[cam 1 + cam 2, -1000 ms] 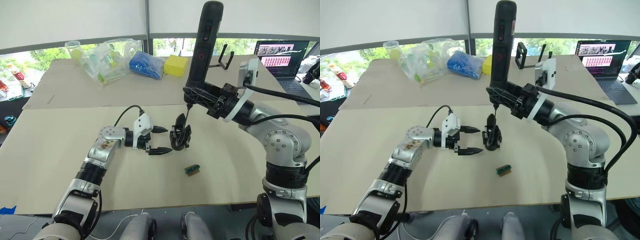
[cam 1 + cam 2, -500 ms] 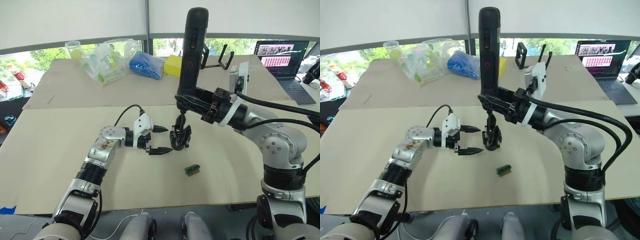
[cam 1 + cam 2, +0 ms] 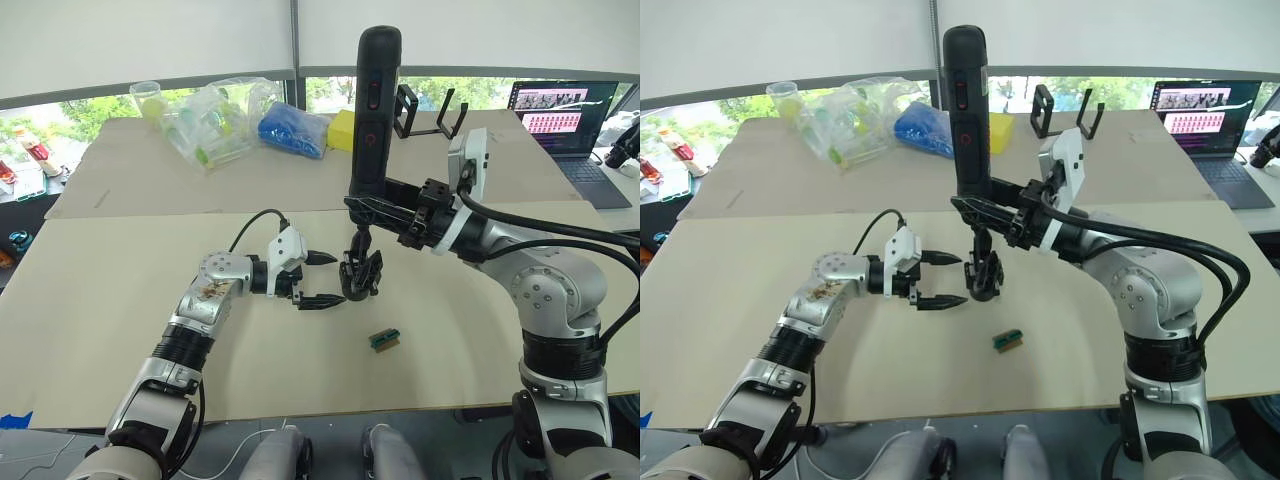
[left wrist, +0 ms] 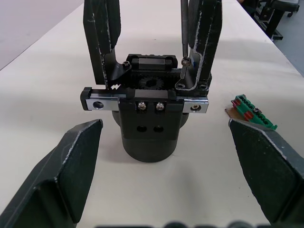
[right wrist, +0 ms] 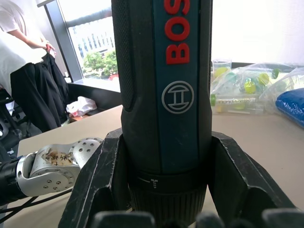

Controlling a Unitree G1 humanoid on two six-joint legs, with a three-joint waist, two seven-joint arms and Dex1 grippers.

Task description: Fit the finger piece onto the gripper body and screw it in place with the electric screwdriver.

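The right gripper is clamped round the lower barrel of the Bosch electric screwdriver, which stands nearly upright with its thin bit reaching down to a small screw head at the top corner of the gripper body. That body stands on its round base near the middle of the desk, well in from every edge, and both of its black fingers rise upright, so the finger piece appears already seated beside the bit. The left gripper hovers just beside the body with its fingers spread wide apart, holding nothing and touching nothing. The main risk, as I judge it, is that the body is unsupported: when the driver spins or presses down, torque could twist or topple the block, since it only rests on its base. A slightly tilted bit could also cam out of the screw head, strip it, or slide off and knock the finger piece out of alignment. If the left gripper closes to steady the body, an off-centre squeeze might push it away from the bit. The small green terminal block lies apart, toward the near edge, and seems out of harm's way.
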